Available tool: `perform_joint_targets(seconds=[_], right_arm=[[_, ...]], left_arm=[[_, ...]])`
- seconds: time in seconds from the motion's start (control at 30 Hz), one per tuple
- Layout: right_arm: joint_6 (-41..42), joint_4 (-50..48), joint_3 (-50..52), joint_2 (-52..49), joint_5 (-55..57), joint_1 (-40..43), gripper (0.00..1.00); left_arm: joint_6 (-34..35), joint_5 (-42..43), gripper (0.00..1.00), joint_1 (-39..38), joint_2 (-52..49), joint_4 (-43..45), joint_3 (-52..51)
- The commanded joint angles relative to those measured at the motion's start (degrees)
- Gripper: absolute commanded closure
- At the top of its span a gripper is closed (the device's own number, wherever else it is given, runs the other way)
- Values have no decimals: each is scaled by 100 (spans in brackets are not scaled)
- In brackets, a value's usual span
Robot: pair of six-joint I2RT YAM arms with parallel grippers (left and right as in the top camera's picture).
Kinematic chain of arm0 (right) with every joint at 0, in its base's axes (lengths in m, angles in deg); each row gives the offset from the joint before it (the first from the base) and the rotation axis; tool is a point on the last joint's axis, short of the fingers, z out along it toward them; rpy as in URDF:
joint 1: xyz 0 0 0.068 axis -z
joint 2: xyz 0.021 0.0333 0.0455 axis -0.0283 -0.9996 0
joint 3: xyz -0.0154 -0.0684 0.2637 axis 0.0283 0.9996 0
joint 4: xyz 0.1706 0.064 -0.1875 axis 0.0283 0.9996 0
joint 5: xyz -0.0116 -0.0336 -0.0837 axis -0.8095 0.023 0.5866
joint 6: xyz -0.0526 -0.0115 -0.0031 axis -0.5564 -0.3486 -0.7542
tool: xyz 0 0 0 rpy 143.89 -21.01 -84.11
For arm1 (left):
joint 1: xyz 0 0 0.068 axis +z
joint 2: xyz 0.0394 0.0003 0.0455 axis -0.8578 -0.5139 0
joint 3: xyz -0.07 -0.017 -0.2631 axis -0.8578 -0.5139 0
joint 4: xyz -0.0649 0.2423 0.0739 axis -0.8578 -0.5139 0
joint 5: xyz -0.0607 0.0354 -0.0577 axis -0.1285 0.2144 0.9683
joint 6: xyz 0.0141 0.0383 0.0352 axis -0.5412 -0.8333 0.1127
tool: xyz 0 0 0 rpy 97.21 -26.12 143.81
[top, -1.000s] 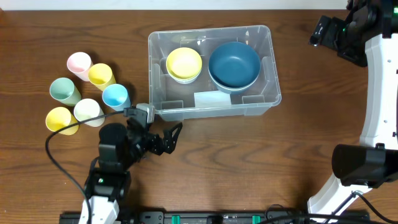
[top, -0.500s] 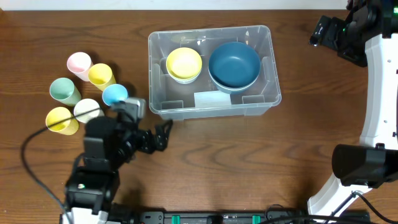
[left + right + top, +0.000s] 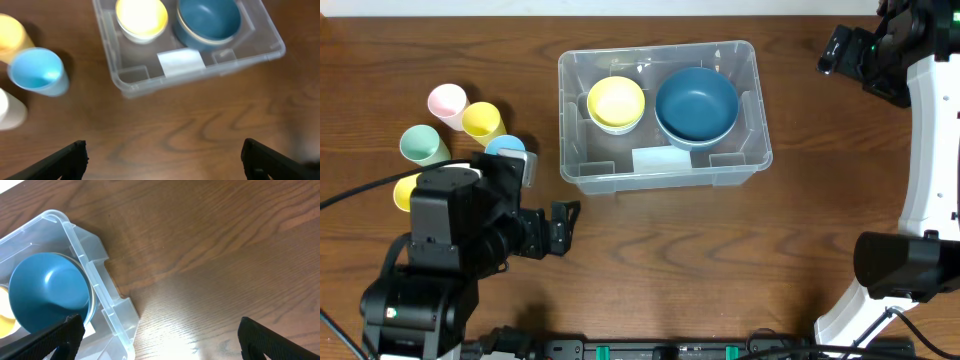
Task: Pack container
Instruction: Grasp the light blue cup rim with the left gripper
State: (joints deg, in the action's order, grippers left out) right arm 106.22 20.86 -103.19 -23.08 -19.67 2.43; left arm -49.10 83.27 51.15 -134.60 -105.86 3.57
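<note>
The container (image 3: 660, 181), a large clear bin with a pale label (image 3: 659, 160), stands at the middle of the table's far half. Inside it are a yellow bowl (image 3: 616, 103) on the left and a blue bowl (image 3: 696, 104) on the right. My left gripper (image 3: 560, 226) hovers open over bare wood just in front of the bin's near left corner. In the left wrist view the left gripper (image 3: 162, 160) has nothing between its fingers, and the container (image 3: 200, 76) lies ahead. My right gripper (image 3: 160, 342) is open high above bare wood to the container's (image 3: 107, 305) right.
A cluster of cups stands left of the bin: pink (image 3: 447, 100), yellow (image 3: 480, 118), green (image 3: 420, 143), blue (image 3: 503, 146) and another yellow (image 3: 404, 188), the last two partly under my left arm. A white cup (image 3: 7, 107) shows at the left wrist view's edge. The right arm (image 3: 920, 150) runs along the right side.
My left arm has drawn back to the left, away from the bin's front, and now covers the white cup in the overhead view. The right arm has not moved.
</note>
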Motion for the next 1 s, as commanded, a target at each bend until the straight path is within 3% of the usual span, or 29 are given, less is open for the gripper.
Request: perform_joint_targets(seconds=[0.0, 0.1, 0.23, 0.4, 0.67, 0.97], right_arm=[[70, 7, -7, 175, -2, 4, 1], [70, 7, -7, 175, -2, 4, 1], [68, 7, -7, 175, -2, 7, 1], [68, 7, -7, 175, -2, 7, 1], [70, 7, -7, 175, -2, 7, 1], [70, 7, -7, 175, -2, 7, 1]], left_arm=[[-76, 326, 2, 26, -74, -7, 72], [-26, 219, 2, 26, -164, 236, 72], [1102, -1187, 2, 26, -608, 671, 72], [2109, -2374, 2, 35, -1565, 997, 74], [2317, -2422, 2, 442, -2669, 1473, 83], [2549, -2400, 4, 785, -2951, 1919, 83]])
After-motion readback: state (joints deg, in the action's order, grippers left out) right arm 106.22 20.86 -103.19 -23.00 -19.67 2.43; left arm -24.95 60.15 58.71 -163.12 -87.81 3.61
